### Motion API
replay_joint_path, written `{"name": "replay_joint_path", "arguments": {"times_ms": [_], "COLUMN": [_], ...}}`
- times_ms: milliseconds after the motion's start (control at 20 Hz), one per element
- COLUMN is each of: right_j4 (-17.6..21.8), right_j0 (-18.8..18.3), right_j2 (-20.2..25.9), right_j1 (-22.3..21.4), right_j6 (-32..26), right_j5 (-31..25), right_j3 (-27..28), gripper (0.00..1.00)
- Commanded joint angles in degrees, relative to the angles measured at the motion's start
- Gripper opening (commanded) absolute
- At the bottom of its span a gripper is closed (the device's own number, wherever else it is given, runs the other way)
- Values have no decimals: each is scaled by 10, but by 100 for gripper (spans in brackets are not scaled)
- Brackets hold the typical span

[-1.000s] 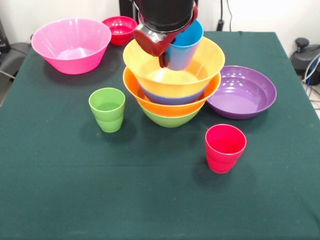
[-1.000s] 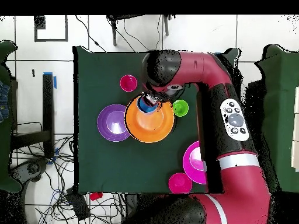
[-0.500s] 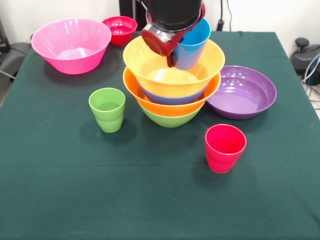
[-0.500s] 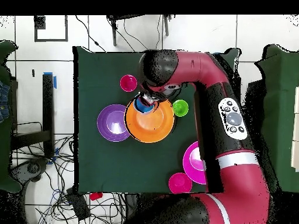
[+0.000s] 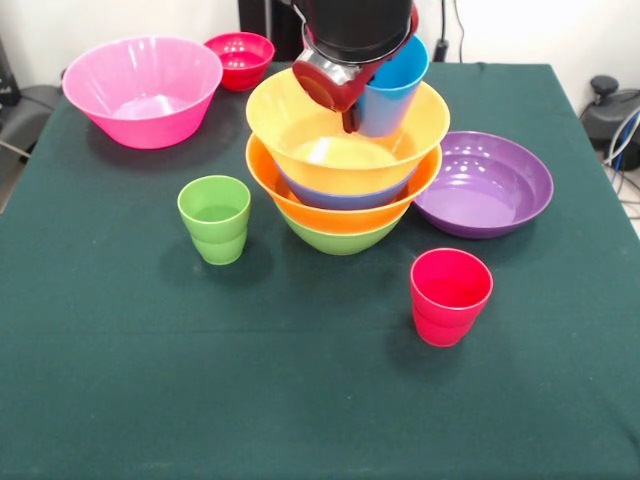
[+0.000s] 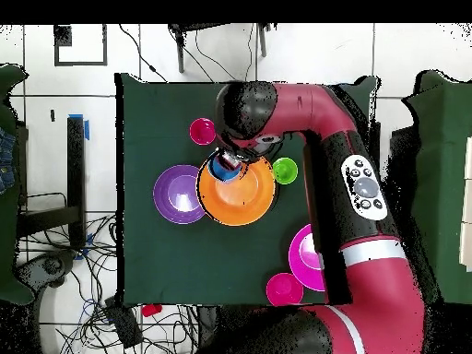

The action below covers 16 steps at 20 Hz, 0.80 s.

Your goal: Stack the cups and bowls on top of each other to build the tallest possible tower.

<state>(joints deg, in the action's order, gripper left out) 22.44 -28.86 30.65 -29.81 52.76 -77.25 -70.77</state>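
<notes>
The tool is clamping the light blue cup by its wall, holding it tilted over the tower. Judging from this, the cup should be levelled and centred inside the top yellow-orange bowl before release. That bowl is sitting empty; the green cup, red cup and purple bowl beside the tower are holding nothing.

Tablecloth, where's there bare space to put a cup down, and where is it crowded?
The widest bare patch is the near strip of the tablecloth, in front of the green cup and red cup. It is crowded around the tower, with the purple bowl right beside it and the gripper holding the blue cup above.
</notes>
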Motion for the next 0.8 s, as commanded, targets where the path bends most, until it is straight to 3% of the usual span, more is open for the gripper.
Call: {"name": "replay_joint_path", "arguments": {"times_ms": [50, 700, 750, 800], "right_j4": [69, 112, 115, 110], "right_j0": [-31, -96, -104, -108], "right_j2": [31, 81, 87, 91], "right_j1": [14, 3, 5, 6], "right_j6": [-182, -182, -158, -153], "right_j5": [28, 70, 81, 93], "right_j3": [-84, -160, -167, -174], "gripper": [0, 0, 100, 100]}}
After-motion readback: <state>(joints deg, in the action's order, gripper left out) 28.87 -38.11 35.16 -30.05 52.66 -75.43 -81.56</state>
